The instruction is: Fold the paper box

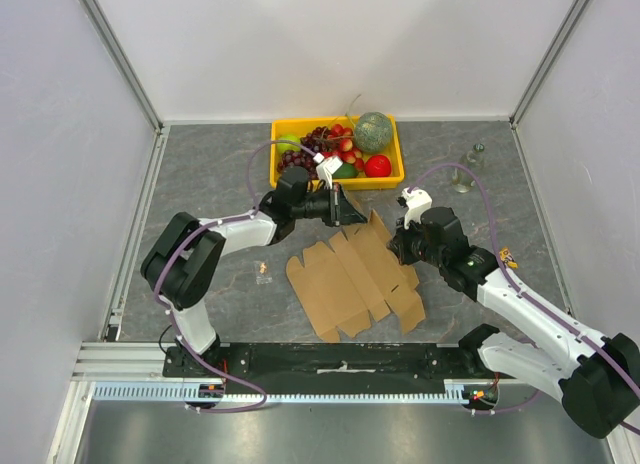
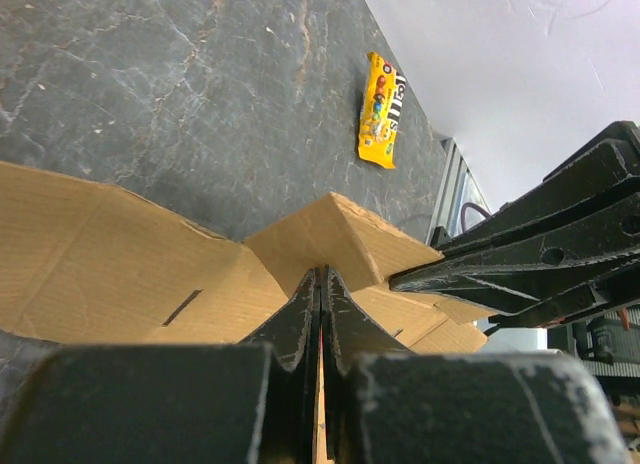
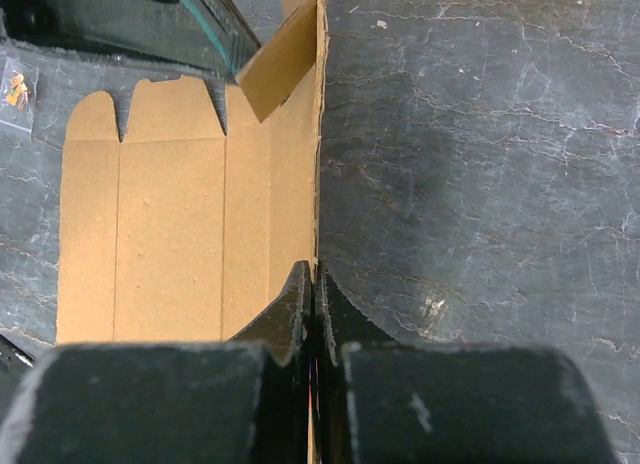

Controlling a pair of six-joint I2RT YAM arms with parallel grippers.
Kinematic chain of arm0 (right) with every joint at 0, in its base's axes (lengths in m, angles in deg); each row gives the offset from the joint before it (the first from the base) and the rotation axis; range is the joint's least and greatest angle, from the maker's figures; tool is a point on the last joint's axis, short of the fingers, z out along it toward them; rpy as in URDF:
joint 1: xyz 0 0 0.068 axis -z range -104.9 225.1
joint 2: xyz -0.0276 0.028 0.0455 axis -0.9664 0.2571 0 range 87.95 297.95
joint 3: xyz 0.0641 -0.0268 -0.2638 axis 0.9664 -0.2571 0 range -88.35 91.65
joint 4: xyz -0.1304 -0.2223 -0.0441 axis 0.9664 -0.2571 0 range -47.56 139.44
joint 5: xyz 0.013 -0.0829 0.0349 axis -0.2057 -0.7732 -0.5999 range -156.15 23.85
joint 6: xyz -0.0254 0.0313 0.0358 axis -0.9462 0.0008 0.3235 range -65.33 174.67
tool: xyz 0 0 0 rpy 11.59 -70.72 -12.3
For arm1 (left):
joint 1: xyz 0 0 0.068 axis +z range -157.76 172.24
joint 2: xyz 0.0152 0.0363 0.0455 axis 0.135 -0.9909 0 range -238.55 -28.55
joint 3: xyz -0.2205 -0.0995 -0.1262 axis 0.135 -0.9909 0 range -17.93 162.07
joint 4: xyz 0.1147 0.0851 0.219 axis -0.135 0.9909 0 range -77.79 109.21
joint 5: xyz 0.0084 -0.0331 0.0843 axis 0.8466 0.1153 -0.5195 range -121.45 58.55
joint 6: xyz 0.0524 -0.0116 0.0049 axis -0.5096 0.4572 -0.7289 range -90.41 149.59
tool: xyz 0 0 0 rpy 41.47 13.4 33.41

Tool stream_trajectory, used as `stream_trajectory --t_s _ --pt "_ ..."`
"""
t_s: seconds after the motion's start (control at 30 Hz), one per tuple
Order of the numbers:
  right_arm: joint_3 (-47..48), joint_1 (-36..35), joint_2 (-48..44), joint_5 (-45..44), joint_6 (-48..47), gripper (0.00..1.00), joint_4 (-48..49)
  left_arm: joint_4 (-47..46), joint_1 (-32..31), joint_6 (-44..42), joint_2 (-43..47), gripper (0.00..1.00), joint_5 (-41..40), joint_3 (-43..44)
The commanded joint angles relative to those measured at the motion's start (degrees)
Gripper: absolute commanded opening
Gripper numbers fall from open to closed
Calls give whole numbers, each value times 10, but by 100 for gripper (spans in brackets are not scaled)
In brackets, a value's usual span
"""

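The paper box (image 1: pixel 350 284) is a brown cardboard die-cut sheet lying mostly flat on the grey table, between the two arms. My left gripper (image 1: pixel 357 216) is shut on a raised flap at the sheet's far edge. In the left wrist view its jaws (image 2: pixel 320 276) pinch the cardboard (image 2: pixel 100 254) edge-on. My right gripper (image 1: pixel 399 248) is shut on the sheet's right edge, which it holds lifted. In the right wrist view its jaws (image 3: pixel 315 271) clamp the upright edge of the paper box (image 3: pixel 170 224).
A yellow crate (image 1: pixel 385 182) of fruit stands at the back, just behind the left gripper. A small yellow candy packet (image 1: pixel 262 272) (image 2: pixel 382 109) lies right of the sheet. Clear small objects (image 1: pixel 465 169) sit at the back right. Aluminium frame posts border the table.
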State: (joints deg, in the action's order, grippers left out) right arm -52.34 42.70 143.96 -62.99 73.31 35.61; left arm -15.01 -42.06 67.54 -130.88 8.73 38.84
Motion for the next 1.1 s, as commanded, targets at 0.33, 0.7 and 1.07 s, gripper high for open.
stream_trajectory --t_s 0.33,0.7,1.07 --pt "27 0 9 58 -4 0 18 -35 -27 32 -7 2 -1 32" --pt "28 0 4 66 -6 0 22 -25 -11 19 12 2 -12 -1" --pt "26 0 1 62 -11 0 6 48 83 -17 69 2 -90 -97"
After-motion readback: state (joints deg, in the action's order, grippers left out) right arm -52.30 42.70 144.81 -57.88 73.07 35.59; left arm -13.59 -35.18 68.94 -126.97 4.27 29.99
